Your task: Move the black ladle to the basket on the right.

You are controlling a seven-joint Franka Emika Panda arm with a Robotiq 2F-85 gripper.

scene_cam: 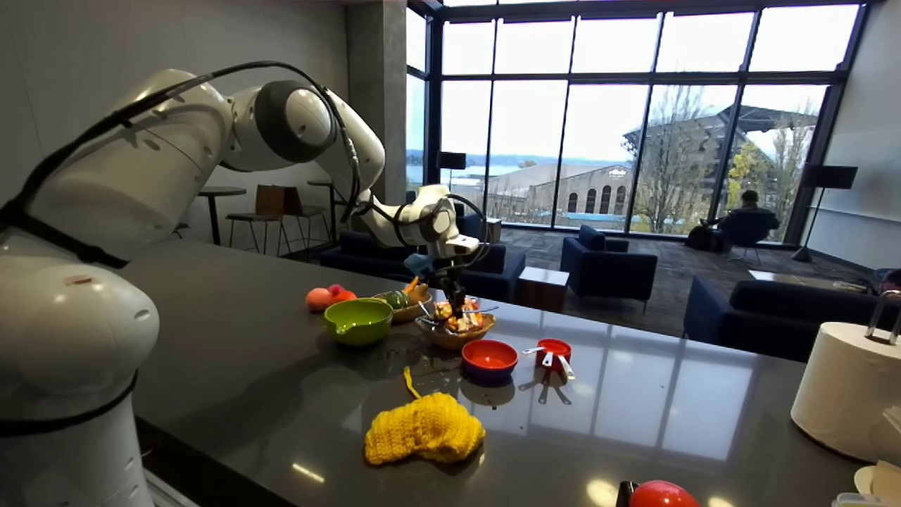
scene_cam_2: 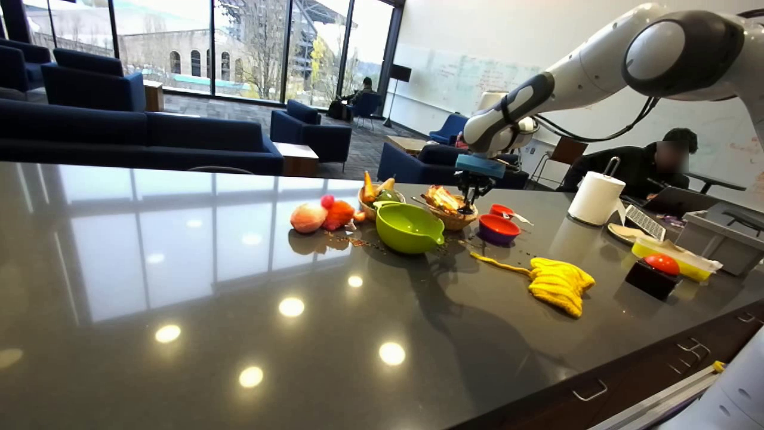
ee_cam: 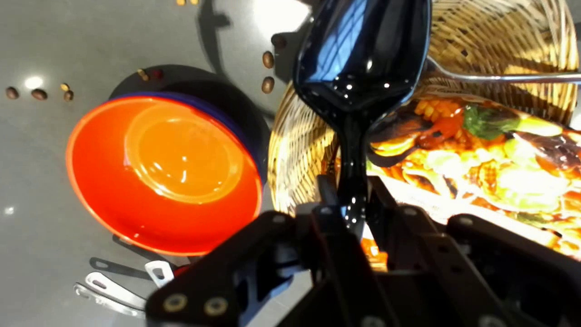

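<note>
Gripper [ee_cam: 352, 195] clenched, I am holding the black ladle [ee_cam: 363, 54] by its slim, glossy handle, and its smooth scooped head is partly overlapping the coarse wicker of the right-hand basket [ee_cam: 299, 154] in the wrist view (whether it is touching the weave, I cannot tell). Inside that basket a shiny printed packet [ee_cam: 476, 168] is lying, and a round, slick red bowl [ee_cam: 163, 181] is sitting just beside.

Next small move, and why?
Probably nudge the gripper toward the middle of the right-hand basket before releasing: it holds the black ladle over that basket, but in the wrist view the ladle's head appears to overhang the rim.
</note>
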